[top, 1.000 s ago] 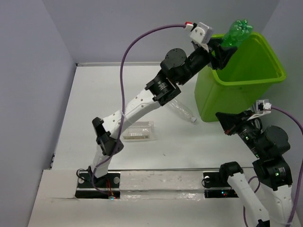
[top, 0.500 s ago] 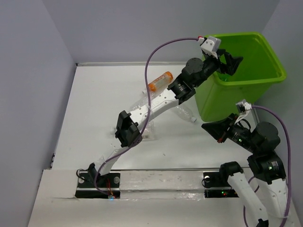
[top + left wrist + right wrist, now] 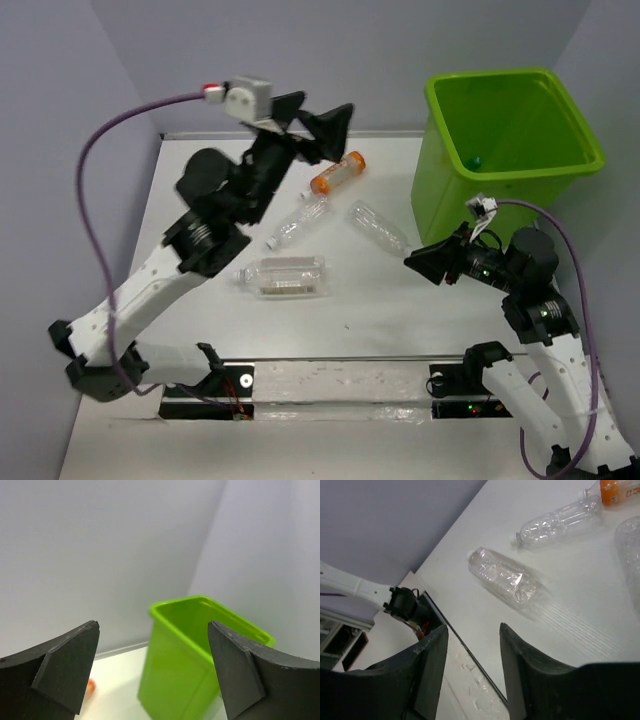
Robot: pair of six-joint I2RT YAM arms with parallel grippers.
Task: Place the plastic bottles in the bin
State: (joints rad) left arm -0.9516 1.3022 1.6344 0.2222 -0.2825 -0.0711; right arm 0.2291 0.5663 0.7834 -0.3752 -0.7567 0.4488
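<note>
white worktop (image 3: 380, 295) has four plastic bottles (image 3: 283, 277) mid-surface, lime bin (image 3: 450, 205) at the far right corner. left gripper (image 3: 318, 118) spread wide and empty, right gripper (image 3: 420, 262) spread too.

The bin (image 3: 470, 215) stands on the table (image 3: 380, 300), far to my right. Left of it lie the farthest bottle (image 3: 337, 172), the left bottle (image 3: 297, 222) and right bottle (image 3: 378, 228) side by side, and the nearest bottle (image 3: 282, 277) before me.

Right end effector (image 3: 472, 628), jaws apart, to the right of squat clear bottle (image 3: 504, 578) and slim clear bottle (image 3: 559, 522) on table (image 3: 460, 585).
</note>
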